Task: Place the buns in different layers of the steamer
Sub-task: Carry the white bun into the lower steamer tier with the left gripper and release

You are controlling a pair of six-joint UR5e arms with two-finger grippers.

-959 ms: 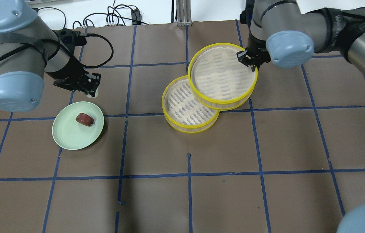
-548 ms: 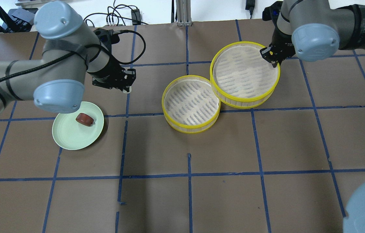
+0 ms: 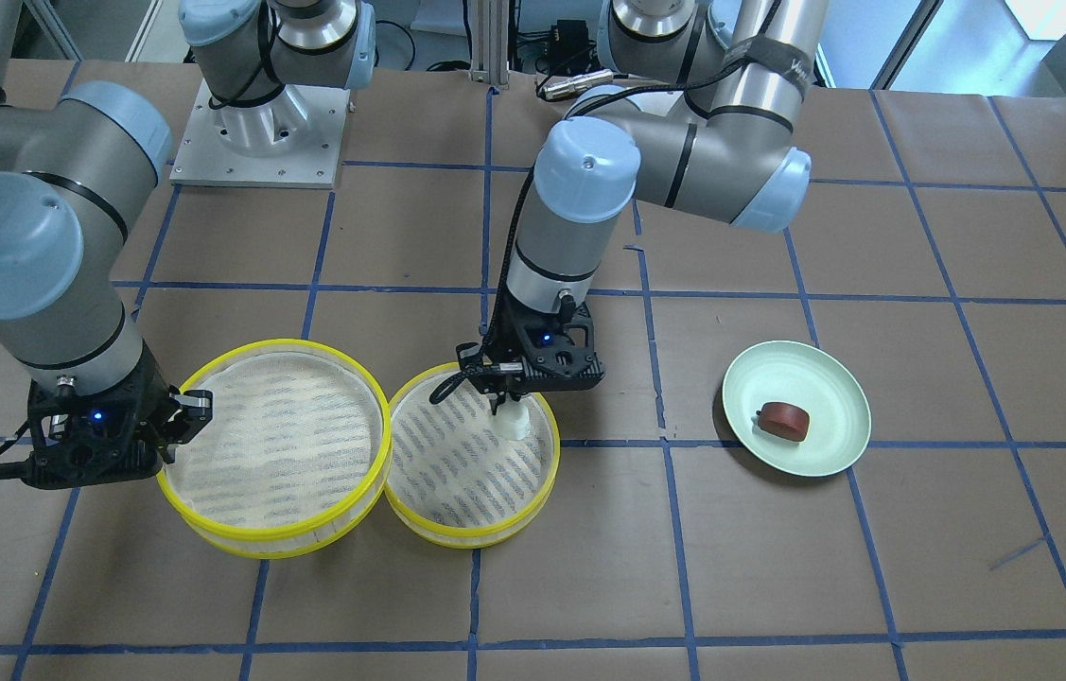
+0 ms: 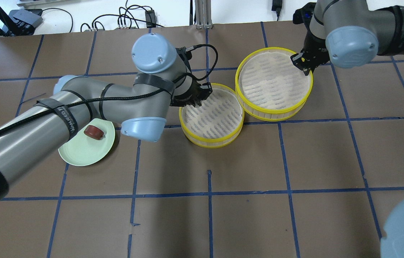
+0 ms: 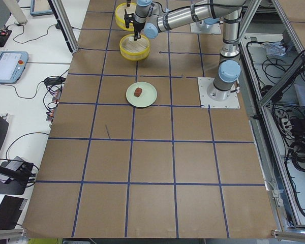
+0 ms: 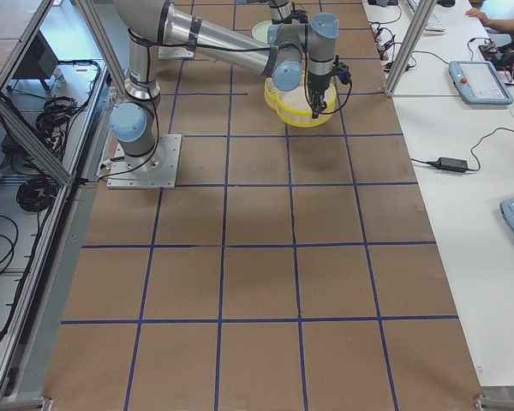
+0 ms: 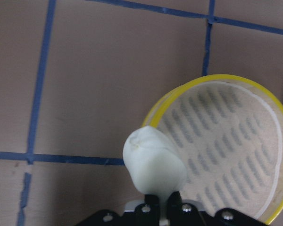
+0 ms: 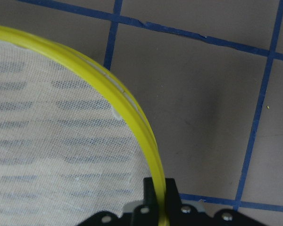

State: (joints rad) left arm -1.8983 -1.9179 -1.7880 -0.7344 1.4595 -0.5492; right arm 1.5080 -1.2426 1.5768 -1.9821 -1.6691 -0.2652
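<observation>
- Pale green plate, farthest toward the robot's left, is carrying the dark reddish-brown bun. Nothing is gripping that bun, so its half of the task is not yet begun.
- The left gripper is reaching over the edge of the first steamer layer. Its fingers are pressing in on the white bun and holding it end-down.
- The white bun is hanging just inside that layer's yellow rim, over the mesh. Whether it is touching the floor I cannot tell.
- Nothing else is showing on that mesh, so I am judging the first placement as under way rather than finished: the bun is needing to be lowered and let go.
- The second steamer layer is being held up in the air just beside the first, on the robot's right. Whether the two rims are touching I cannot tell, and its mesh floor is lying bare.
- The right gripper is pinching that layer's yellow rim at its far right edge. One finger is sitting inside the wall and one outside, parted only by the rim between them.
- What is remaining, as I am reading it, is releasing the white bun, bringing the brown bun into the other layer, and probably stacking the two layers.
</observation>
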